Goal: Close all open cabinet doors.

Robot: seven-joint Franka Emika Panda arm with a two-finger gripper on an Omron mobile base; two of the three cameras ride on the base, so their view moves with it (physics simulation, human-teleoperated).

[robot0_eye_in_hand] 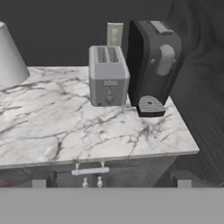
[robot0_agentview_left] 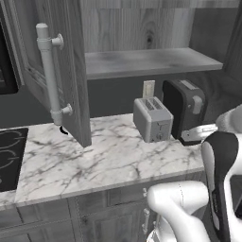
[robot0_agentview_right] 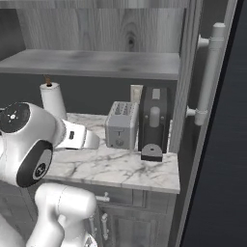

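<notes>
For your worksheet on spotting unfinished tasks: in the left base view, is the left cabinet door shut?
No: the cabinet door swings out over the counter, leaving the shelf exposed.

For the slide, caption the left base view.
Open cabinet door swung out over the marble counter, toaster beside coffee machine.

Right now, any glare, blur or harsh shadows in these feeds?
Left base view: soft and low-res, no glare, faint shadow under the open cabinet door. Right base view: dim under the shelf. Hand view: sharpest, the toaster evenly lit, the backsplash dark.
</notes>
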